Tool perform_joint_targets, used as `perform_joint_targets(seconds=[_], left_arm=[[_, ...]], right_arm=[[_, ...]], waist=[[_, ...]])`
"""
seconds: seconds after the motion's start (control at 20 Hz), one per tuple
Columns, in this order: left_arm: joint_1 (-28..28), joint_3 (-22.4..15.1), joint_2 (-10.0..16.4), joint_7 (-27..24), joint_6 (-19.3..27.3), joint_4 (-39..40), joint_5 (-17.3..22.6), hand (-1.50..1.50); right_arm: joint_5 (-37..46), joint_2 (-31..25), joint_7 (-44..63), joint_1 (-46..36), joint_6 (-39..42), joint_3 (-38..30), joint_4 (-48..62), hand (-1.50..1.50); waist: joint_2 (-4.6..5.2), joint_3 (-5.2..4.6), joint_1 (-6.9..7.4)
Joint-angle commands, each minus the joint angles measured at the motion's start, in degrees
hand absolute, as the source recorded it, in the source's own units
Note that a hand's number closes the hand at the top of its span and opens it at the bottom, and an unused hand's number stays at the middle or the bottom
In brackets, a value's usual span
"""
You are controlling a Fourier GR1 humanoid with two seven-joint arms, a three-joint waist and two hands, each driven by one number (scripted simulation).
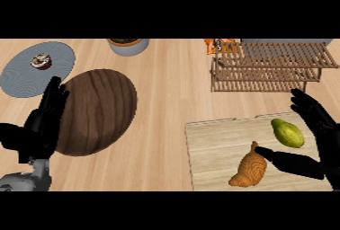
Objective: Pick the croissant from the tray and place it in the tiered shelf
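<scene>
A golden-brown croissant (pixel 248 170) lies on the pale wooden tray (pixel 212 148) at the lower right. My right hand (pixel 323 139) hovers over the tray's right side, fingers straight and spread; its thumb tip reaches the croissant's upper end without closing on it. A green-yellow pear-like fruit (pixel 288 133) sits on the tray in the gap between thumb and fingers. The slatted wooden tiered shelf (pixel 269 67) stands behind the tray at the upper right. My left hand (pixel 45 117) rests open at the left edge, fingers up.
A dark oval wooden board (pixel 100 110) lies left of centre. Behind it a grey plate (pixel 26 72) carries a small cupcake (pixel 41 61). A grey bowl (pixel 128 46) stands at the back, and an orange packet (pixel 219 45) sits by the shelf's left corner.
</scene>
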Motion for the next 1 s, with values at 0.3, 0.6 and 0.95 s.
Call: perform_joint_targets(seconds=[0.3,0.6,0.95], left_arm=[[-1.72,-1.19,-0.93,0.85,0.06,-1.09,-0.81,0.00],[-1.16,-1.12,-1.50,-0.49,-1.10,0.20,-0.42,0.00],[-1.77,-1.03,-1.25,1.75,-0.98,-1.03,-0.85,0.00]], right_arm=[[10.37,-19.52,32.18,-9.53,17.14,11.37,-8.28,-1.50],[13.13,-18.85,53.03,-19.66,26.25,18.99,-9.91,-1.50],[17.67,-9.41,60.73,-27.54,29.68,28.04,-0.56,-1.50]], waist=[[0.45,-0.38,2.37],[0.56,-0.26,2.95],[0.48,-0.09,2.84]])
